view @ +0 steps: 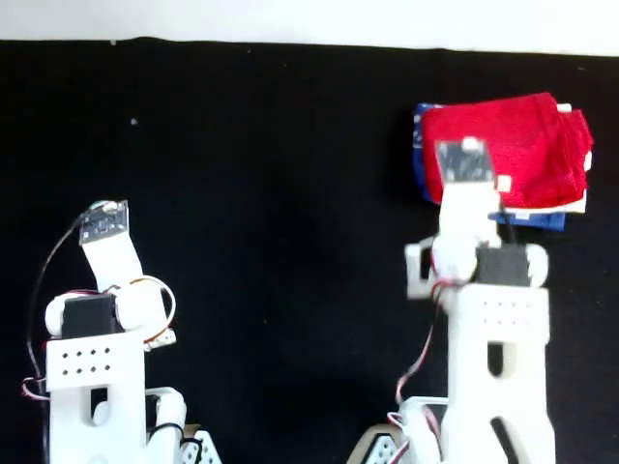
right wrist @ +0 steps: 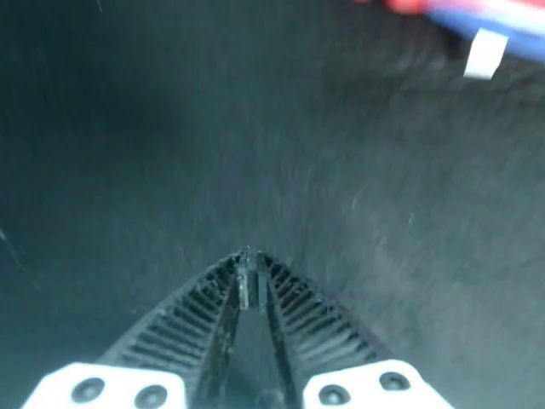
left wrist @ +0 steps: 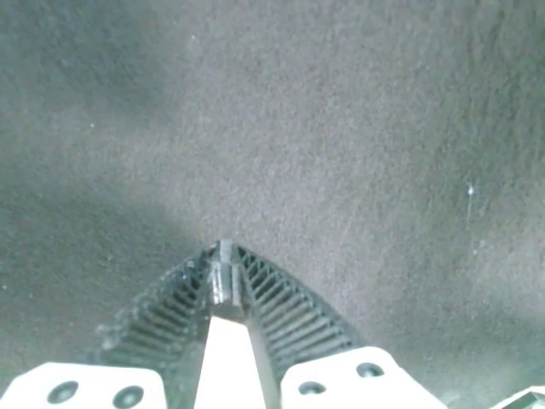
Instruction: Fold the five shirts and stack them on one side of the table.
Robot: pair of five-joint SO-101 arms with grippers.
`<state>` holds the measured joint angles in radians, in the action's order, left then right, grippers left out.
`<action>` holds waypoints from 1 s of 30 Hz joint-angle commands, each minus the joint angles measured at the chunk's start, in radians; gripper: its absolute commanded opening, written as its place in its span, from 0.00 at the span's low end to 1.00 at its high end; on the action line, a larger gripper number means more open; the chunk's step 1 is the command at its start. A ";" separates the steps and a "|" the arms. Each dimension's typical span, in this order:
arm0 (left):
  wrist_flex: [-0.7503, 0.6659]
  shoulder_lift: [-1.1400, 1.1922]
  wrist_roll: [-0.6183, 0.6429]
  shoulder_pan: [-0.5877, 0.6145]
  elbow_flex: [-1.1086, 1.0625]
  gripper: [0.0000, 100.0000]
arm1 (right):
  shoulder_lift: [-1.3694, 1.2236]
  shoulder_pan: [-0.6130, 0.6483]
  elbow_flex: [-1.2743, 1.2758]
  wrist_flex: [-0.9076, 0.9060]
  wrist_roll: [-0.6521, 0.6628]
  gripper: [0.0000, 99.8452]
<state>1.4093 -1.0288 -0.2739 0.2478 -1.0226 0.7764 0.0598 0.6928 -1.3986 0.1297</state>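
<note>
Folded shirts (view: 527,135) stacked at far right side of black desk (view: 271,193), red on top, blue and white edges beneath. Closer, from the wrists: left hand (left wrist: 223,260) pressed together over desk; right hand (right wrist: 247,264) likewise, stack's edge just beyond.

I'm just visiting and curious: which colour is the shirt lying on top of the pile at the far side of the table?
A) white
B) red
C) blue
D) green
B: in the high view the red shirt lies uppermost on the pile, and only an edge of a blue shirt peeks out beneath it.
</note>
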 commanded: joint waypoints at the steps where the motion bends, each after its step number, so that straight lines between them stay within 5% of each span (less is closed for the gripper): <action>1: 0.009 -0.008 -0.005 -0.036 0.031 0.01 | 0.151 0.008 0.176 0.084 -0.009 0.01; 8: 0.071 -0.096 -0.003 -0.096 0.031 0.01 | 0.464 0.012 0.456 0.222 -0.009 0.01; 18: 0.147 -0.826 -0.009 -0.111 -0.183 0.04 | 0.926 0.012 0.788 0.219 -0.008 0.01; 30: -0.057 -0.773 -0.005 -0.119 -0.479 0.06 | 1.055 0.012 1.090 0.225 -0.011 0.01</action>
<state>1.4246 -1.7699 -0.2723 0.1419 -1.4354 1.8213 0.0614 1.6717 -1.1868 0.1297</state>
